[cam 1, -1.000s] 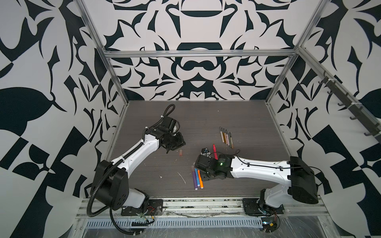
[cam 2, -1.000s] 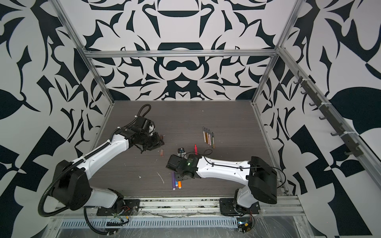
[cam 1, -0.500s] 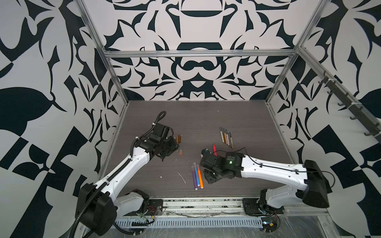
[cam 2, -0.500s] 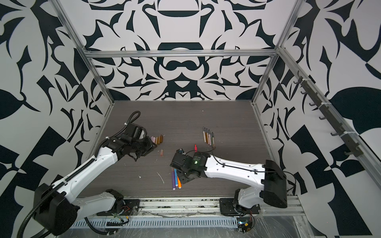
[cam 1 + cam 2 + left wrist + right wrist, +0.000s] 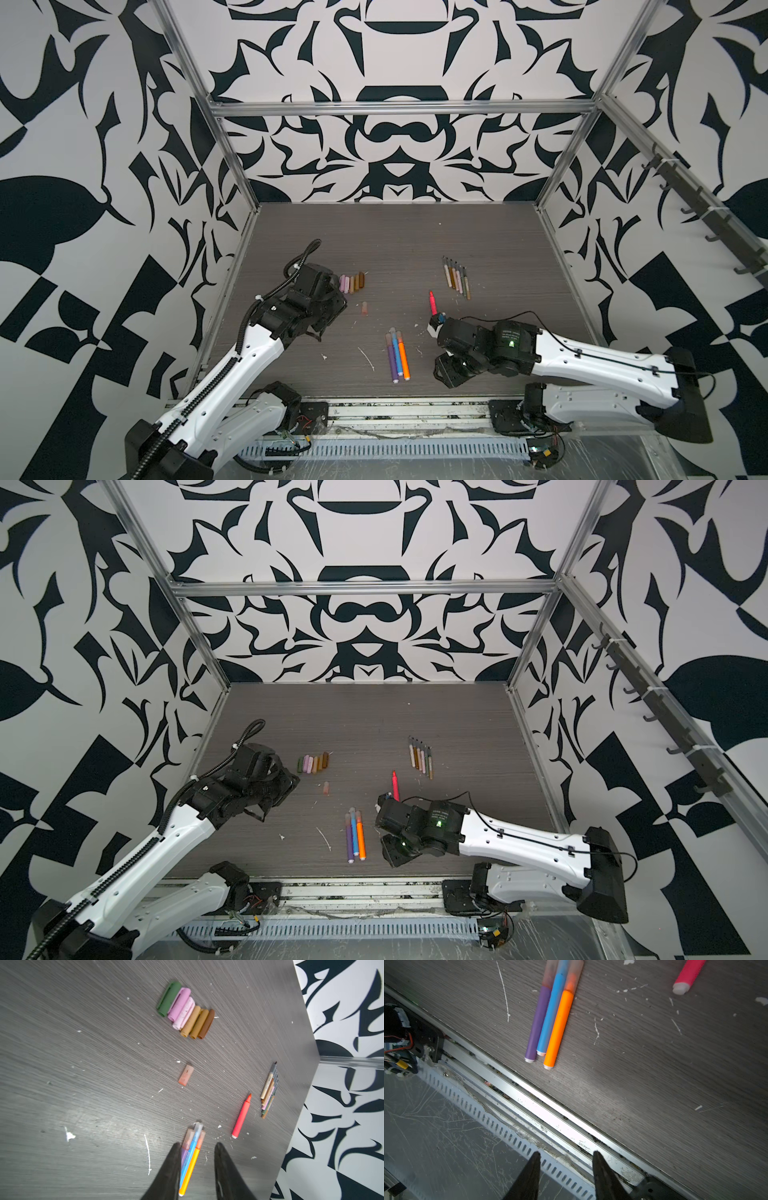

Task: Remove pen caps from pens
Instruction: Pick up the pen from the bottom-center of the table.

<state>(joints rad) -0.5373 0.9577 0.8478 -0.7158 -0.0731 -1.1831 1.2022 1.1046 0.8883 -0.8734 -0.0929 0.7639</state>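
Observation:
Several pen caps (image 5: 185, 1011), olive, pink, tan and brown, lie in a tight row (image 5: 353, 283) at the table's left. One translucent pinkish cap (image 5: 186, 1075) lies alone in front of them (image 5: 364, 308). Purple, blue and orange pens (image 5: 552, 1016) lie side by side near the front (image 5: 397, 353), translucent caps on. A pink-red pen (image 5: 241, 1116) shows its bare tip (image 5: 433, 302). Thin pens (image 5: 457, 276) lie bundled further back. My left gripper (image 5: 197, 1146) hangs open and empty above the table, left of the cap row. My right gripper (image 5: 564, 1154) is open and empty over the table, right of the three pens.
White flecks and a long white streak (image 5: 148, 1155) dot the dark wood table (image 5: 415, 232). A metal rail and slotted cable duct (image 5: 512, 1138) run along the front edge. Patterned walls and aluminium posts (image 5: 232, 166) close in three sides.
My left gripper has drawn back left and toward the front, uncovering the cap row. My right arm has pulled away from the three pens toward the front right.

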